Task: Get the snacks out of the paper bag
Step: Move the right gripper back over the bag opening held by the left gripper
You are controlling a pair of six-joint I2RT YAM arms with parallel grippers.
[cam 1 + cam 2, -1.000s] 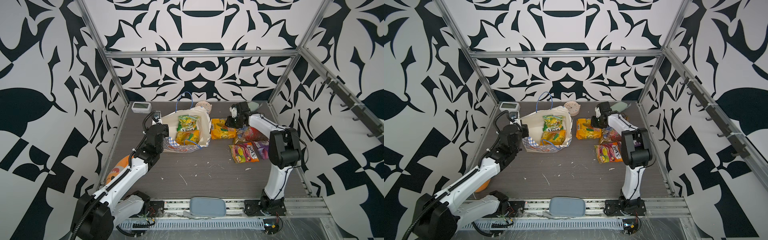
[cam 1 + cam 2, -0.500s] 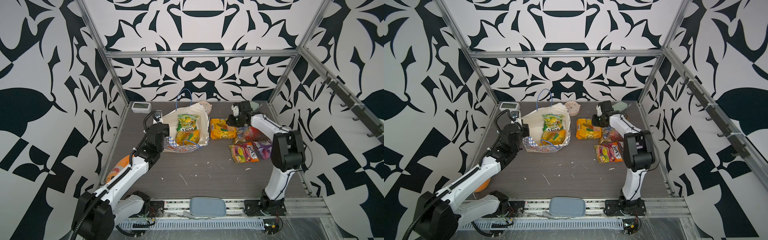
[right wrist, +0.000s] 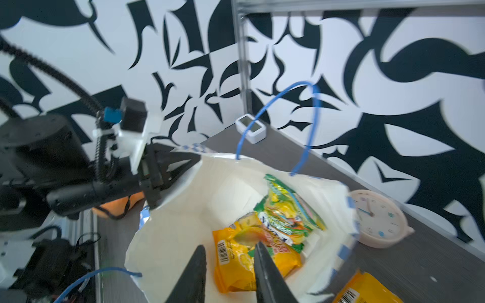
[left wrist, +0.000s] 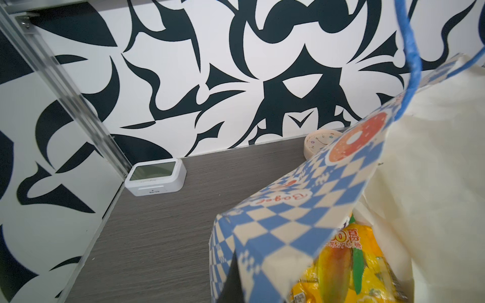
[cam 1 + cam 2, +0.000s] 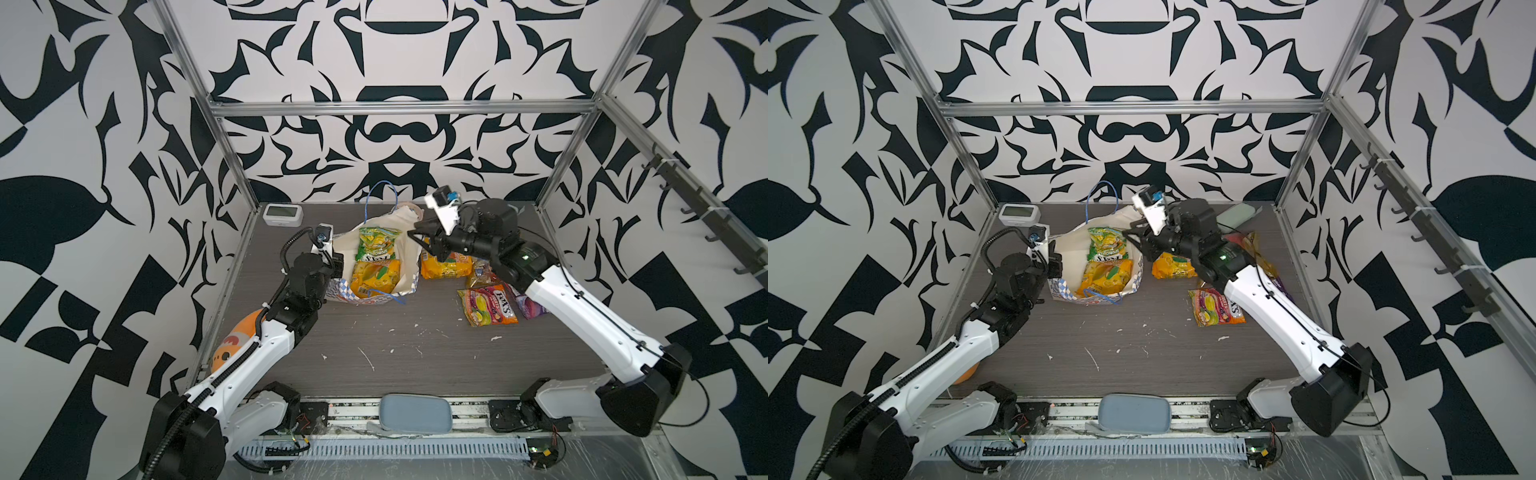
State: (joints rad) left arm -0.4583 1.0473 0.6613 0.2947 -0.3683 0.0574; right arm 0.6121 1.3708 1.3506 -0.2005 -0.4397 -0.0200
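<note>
Right wrist view shows us the right gripper [image 3: 229,246] spread, hovering at the mouth of the cream-white paper bag with a blue checked band [image 3: 183,230]. Inside lie a green-yellow glossy packet [image 3: 288,217] and a yellow-orange glossy packet [image 3: 231,272]. The left gripper [image 5: 338,266] pinches the bag's left rim. Right of the bag, on the dark surface [image 5: 415,353], lie a second yellow-orange packet [image 5: 446,268] and a pink-orange packet [image 5: 490,305].

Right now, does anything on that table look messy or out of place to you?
The paper bag sags out of shape, its rim pinched by the left gripper. White flecks litter the tabletop in front of it, like scraps or scuffs.
</note>
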